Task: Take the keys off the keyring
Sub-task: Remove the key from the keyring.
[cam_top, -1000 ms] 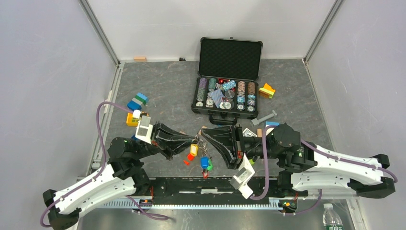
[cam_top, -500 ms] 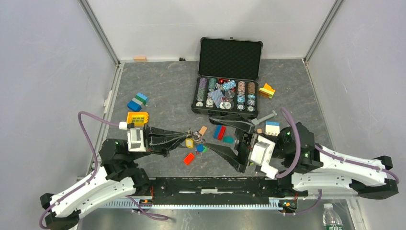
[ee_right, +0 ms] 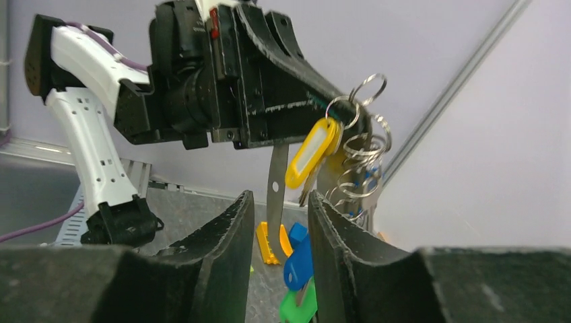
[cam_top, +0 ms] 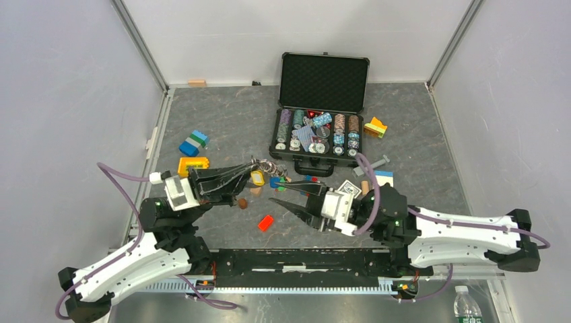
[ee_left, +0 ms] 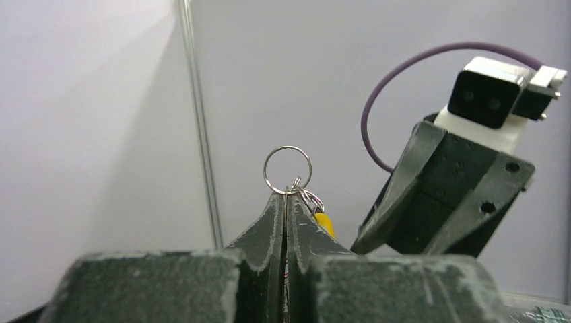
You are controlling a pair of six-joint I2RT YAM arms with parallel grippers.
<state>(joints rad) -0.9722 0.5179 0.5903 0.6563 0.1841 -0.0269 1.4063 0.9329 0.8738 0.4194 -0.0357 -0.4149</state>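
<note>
Up goes the left gripper [ee_left: 285, 199], clamped shut on the keyring [ee_left: 264, 168], keys [ee_right: 311, 153] dangling. Right gripper [ee_right: 279, 200] waits beneath, jaws partly apart, holding nothing. Risk: an off-centre pinch swings the keys or yanks the keyring loose.

The keyring [ee_left: 287, 169] is thin, shiny metal wire. The keys [ee_right: 310, 152] wear glossy plastic covers. The bench [cam_top: 222, 128] looks matt, mottled grey.

Plain pale grey walls [cam_top: 67, 101] enclose the table [cam_top: 229, 121] on three sides. Its top is dark mottled grey, evenly lit.
</note>
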